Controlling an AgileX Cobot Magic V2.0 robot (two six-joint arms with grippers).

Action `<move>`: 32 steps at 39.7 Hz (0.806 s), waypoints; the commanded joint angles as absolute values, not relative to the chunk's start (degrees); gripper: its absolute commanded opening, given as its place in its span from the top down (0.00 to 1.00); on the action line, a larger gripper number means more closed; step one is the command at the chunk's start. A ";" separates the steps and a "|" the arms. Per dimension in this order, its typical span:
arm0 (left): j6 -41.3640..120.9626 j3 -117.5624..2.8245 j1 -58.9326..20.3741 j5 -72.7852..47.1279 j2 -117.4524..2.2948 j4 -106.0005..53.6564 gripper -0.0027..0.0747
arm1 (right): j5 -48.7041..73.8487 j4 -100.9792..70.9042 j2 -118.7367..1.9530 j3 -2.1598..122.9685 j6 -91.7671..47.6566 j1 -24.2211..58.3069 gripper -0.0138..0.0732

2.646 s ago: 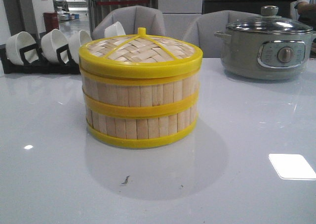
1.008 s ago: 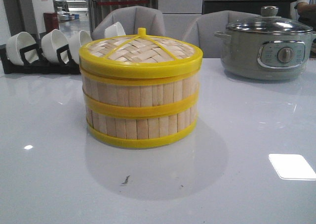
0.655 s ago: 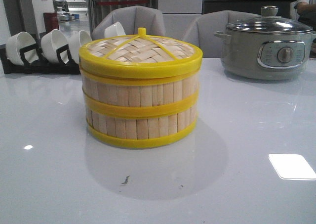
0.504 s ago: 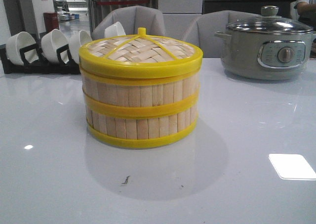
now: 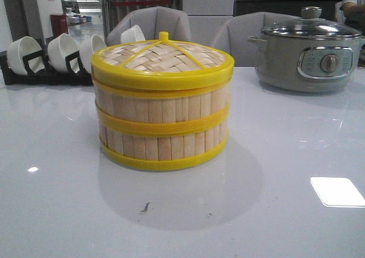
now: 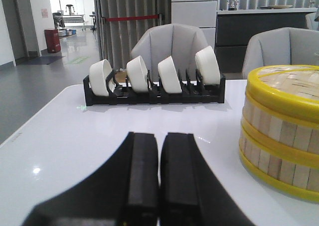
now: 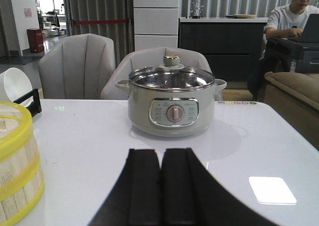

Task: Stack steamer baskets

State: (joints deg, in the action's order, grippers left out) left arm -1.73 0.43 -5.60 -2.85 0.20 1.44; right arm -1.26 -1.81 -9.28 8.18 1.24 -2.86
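Observation:
Two steamer baskets with pale slat walls and yellow rims stand stacked on the white table, with a woven lid on top. The stack also shows in the left wrist view and at the edge of the right wrist view. My left gripper is shut and empty, low over the table, apart from the stack. My right gripper is shut and empty on the stack's other side. Neither gripper shows in the front view.
A grey-green electric pot with a glass lid stands at the back right; it also shows in the right wrist view. A black rack with white bowls stands at the back left; it also shows in the left wrist view. Grey chairs stand behind the table.

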 commanded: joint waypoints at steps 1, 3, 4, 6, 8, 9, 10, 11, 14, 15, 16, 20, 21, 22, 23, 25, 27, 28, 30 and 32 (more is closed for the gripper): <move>-2.32 0.46 -5.43 1.52 0.93 1.49 0.84 | -5.91 -1.38 -9.95 9.86 0.81 -3.07 0.76; -2.32 0.46 -5.43 1.52 0.93 1.49 0.84 | -5.91 -1.38 -9.95 9.86 0.81 -3.07 0.76; -2.32 0.46 -5.43 1.52 0.93 1.49 0.84 | -5.91 -1.38 -9.95 9.86 0.81 -3.07 0.76; -2.32 0.46 -5.43 1.52 0.93 1.49 0.84 | -5.91 -1.38 -9.95 9.86 0.81 -3.07 0.76; -2.32 0.46 -5.43 1.52 0.93 1.49 0.84 | -5.91 -1.38 -9.95 9.86 0.81 -3.07 0.76; -2.32 0.46 -5.43 1.52 0.93 1.49 0.84 | -5.91 -1.38 -9.95 9.86 0.81 -3.07 0.76; -2.32 0.46 -5.43 1.52 0.93 1.49 0.84 | -5.91 -1.38 -9.95 9.86 0.81 -3.07 0.76; -2.32 0.46 -5.43 1.52 0.93 1.49 0.84 | -5.91 -1.38 -9.95 9.86 0.81 -3.07 0.76; -2.32 0.46 -5.43 1.52 0.93 1.49 0.84 | -5.91 -1.38 -9.95 9.86 0.81 -3.07 0.76; -2.32 0.46 -5.43 1.52 0.93 1.49 0.84 | -5.91 -1.38 -9.95 9.86 0.81 -3.07 0.76; -2.32 0.46 -5.43 1.52 0.93 1.49 0.84 | -5.91 -1.38 -9.95 9.86 0.81 -3.07 0.76; -2.32 0.46 -5.43 1.52 0.93 1.49 0.84 | -5.55 -1.38 -9.28 9.86 0.81 -3.07 0.76; -2.32 0.46 -5.43 1.52 0.93 1.49 0.84 | -5.44 -1.38 -8.97 9.86 0.81 -3.07 0.76; -2.32 0.46 -5.43 1.52 0.93 1.49 0.84 | -5.02 -1.48 -8.52 9.86 0.98 -3.07 0.76; -2.32 0.46 -5.43 1.52 0.93 1.49 0.84 | -4.52 -1.46 -8.09 9.74 1.19 -3.01 0.76; -2.32 0.46 -5.43 1.52 0.93 1.49 0.84 | -3.74 -1.46 -6.87 9.27 1.20 -2.87 0.76; -2.32 0.46 -5.43 1.52 0.93 1.49 0.84 | -3.32 -1.26 -4.98 8.01 0.74 -2.87 0.76; -2.32 0.46 -5.43 1.52 0.93 1.49 0.84 | -3.32 -1.13 -4.15 7.37 0.66 -2.87 0.76; -2.32 0.46 -5.43 1.52 0.93 1.49 0.84 | -3.40 -1.07 -1.84 5.21 0.66 -2.87 0.76; -2.32 0.46 -5.43 1.52 0.93 1.49 0.84 | -3.40 -1.07 0.24 3.02 0.66 -2.87 0.76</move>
State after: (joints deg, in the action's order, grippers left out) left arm -1.73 0.43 -5.60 -2.85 0.20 1.54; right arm 0.68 -1.81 -2.12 4.19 1.24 -2.86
